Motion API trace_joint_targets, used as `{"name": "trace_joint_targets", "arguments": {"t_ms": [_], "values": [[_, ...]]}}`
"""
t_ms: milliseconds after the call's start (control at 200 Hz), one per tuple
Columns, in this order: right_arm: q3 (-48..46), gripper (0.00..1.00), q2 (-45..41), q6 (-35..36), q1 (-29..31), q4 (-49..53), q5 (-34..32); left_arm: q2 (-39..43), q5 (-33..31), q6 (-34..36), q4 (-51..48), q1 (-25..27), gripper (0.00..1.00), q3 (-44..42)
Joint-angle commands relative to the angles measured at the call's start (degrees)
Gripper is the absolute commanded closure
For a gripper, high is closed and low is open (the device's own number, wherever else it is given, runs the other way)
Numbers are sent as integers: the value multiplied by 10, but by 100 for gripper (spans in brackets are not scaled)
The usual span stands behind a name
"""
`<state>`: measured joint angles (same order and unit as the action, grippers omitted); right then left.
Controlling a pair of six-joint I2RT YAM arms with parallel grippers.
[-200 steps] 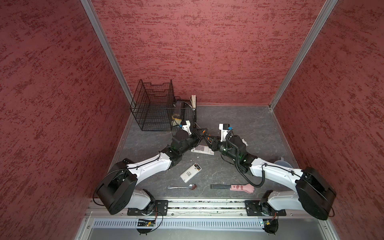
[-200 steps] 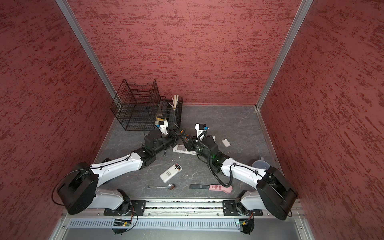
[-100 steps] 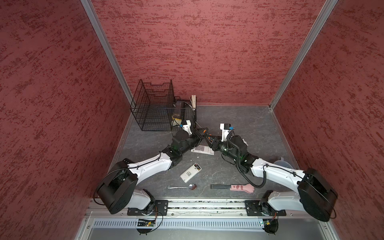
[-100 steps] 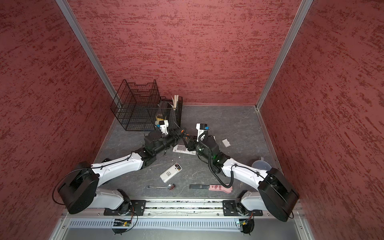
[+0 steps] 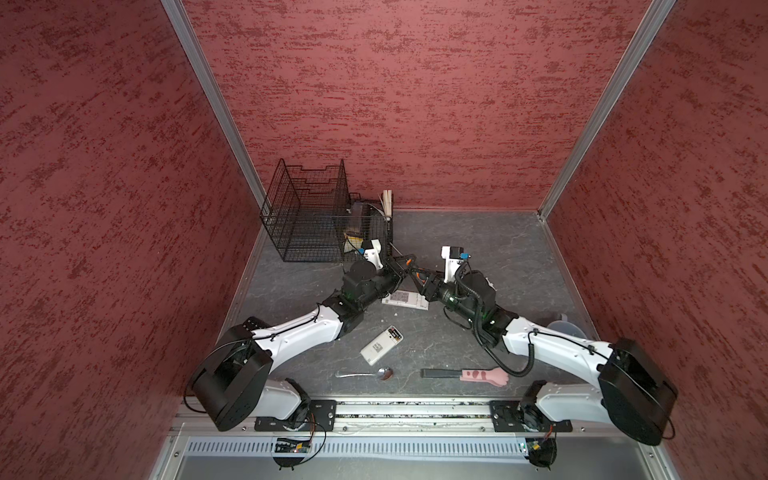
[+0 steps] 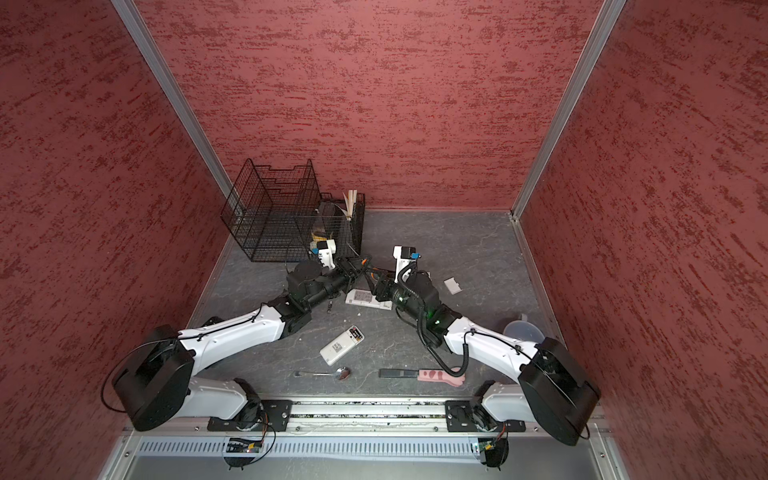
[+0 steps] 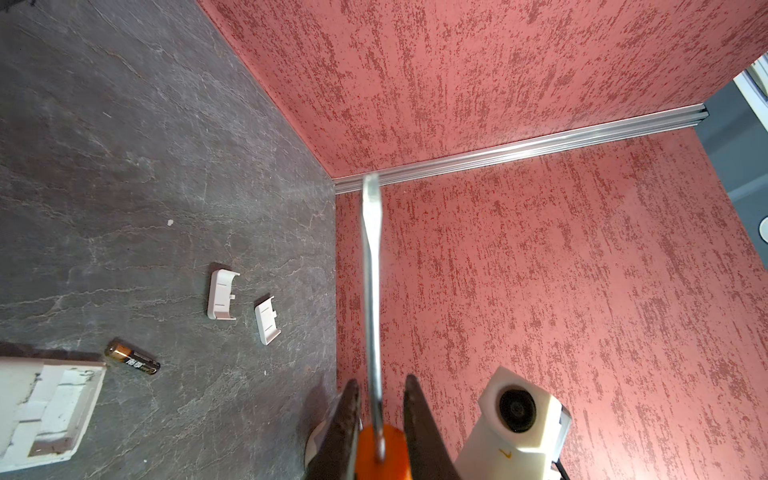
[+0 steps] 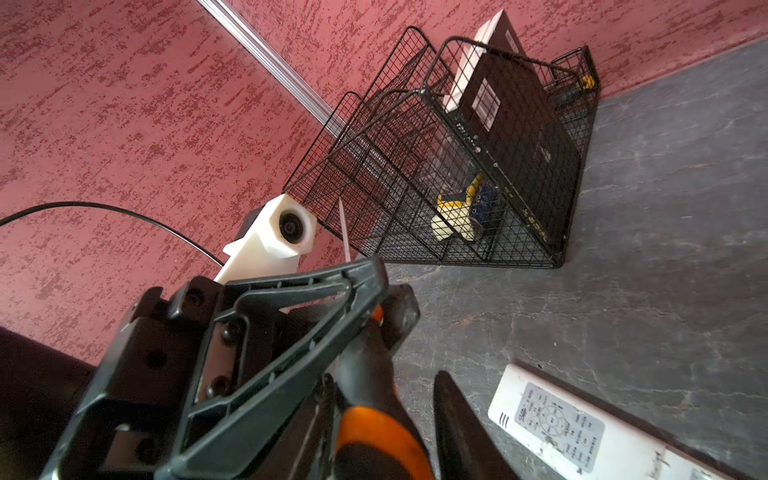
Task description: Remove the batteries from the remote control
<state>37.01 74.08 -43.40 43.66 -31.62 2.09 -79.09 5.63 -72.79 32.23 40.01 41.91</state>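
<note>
Nearest the rail: spoon (image 5: 365, 374) and pink-handled tool (image 5: 465, 375), flat on the table. They look to have no part in this job, so leave them.

Next out: small white remote (image 5: 381, 345), back upward. Its far end looks open with something dark inside, too small to say whether cells sit there.

Middle: long white remote control (image 5: 405, 300), lying flat just below both grippers. One of the batteries (image 7: 132, 362) lies loose on the table just beside its end. Two white covers (image 7: 222, 301) rest a little further off.

Above it: screwdriver (image 7: 371, 270), its orange handle pinched tight in your left gripper (image 7: 380, 386), blade pointing toward the wall corner. Your right gripper (image 5: 417, 275) stands at the same handle with one finger just beside it. Whether it bears on the handle you cannot tell.

Step in hand, as it appears: passing the tool between arms. Seat one grip fully before slackening the other. Keep the shaft clear of the loose battery, and bring the blade in low so a cell levers out rather than skids.

Far corner: wire rack (image 5: 316, 216), holding boxes; stay clear
</note>
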Motion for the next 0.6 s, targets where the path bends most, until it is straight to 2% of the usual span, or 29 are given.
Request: {"name": "trace_joint_targets", "arguments": {"t_ms": [0, 591], "values": [[3, 60, -18, 5, -2, -33, -15, 5, 3, 12, -21, -3, 100, -7], [21, 67, 6, 10, -2, -30, -8, -8, 8, 11, -17, 6, 100, -1]]}}
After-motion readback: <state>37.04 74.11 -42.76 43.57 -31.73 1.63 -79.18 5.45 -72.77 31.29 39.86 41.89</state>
